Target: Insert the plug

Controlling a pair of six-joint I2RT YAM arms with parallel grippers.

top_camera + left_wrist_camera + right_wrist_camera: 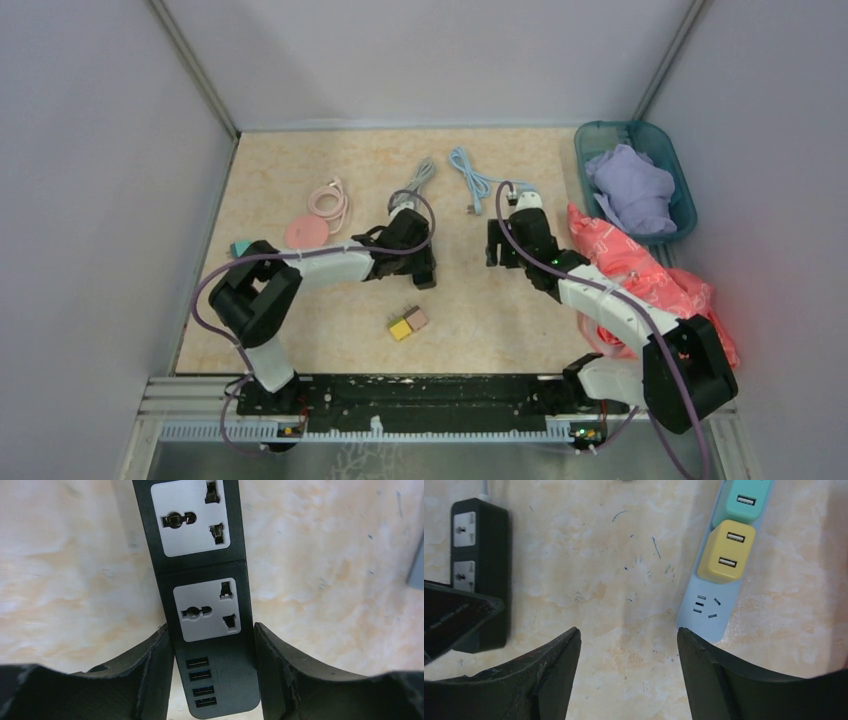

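A black power strip [202,555] with two white sockets and several USB ports lies on the table. It also shows at the left of the right wrist view [479,570]. My left gripper [210,627] is shut on its USB end, one finger on each long side; in the top view it [415,262] sits mid-table. My right gripper [626,632] is open and empty above bare table, to the right of the left one [500,245]. A light blue power strip [704,610] carrying a yellow adapter [725,551] and a teal adapter [740,501] lies by its right finger.
A yellow and pink pair of blocks [408,323] lies near the front. A grey cable [420,175], a light blue cable [470,180], a pink coiled cable [328,200] and a pink disc [306,233] lie at the back. A teal bin [680,215] with cloth and a red bag [640,270] are at the right.
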